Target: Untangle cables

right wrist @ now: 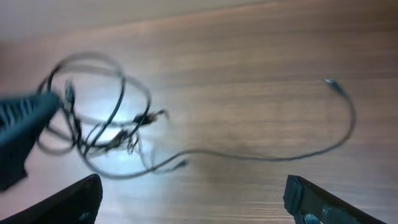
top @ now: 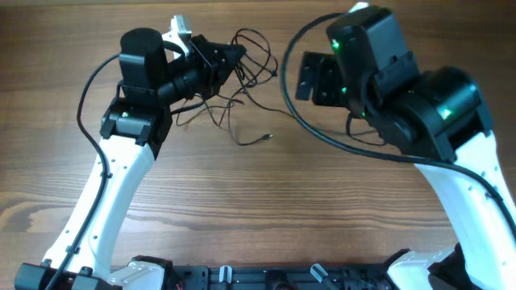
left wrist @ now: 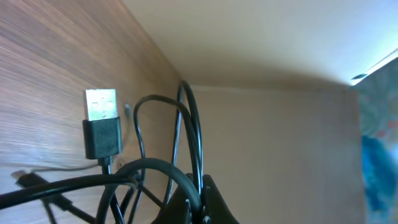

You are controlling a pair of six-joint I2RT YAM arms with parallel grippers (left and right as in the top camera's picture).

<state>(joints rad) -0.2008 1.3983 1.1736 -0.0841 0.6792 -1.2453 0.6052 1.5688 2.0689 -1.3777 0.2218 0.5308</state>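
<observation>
The thin black cables hang in a tangle from my left gripper, above the far middle of the wooden table, with one strand ending in a small plug. My left gripper is shut on a loop of the tangle. In the left wrist view its jaws pinch a black cord, and a silver-tipped USB plug hangs beside it. My right gripper is open and empty, just right of the tangle. The right wrist view shows its fingers spread wide above the table, with the tangle at upper left.
One long strand curves right across the table to a plug. A thick black robot cable arcs from the right arm over the table. The arm bases stand at the near edge.
</observation>
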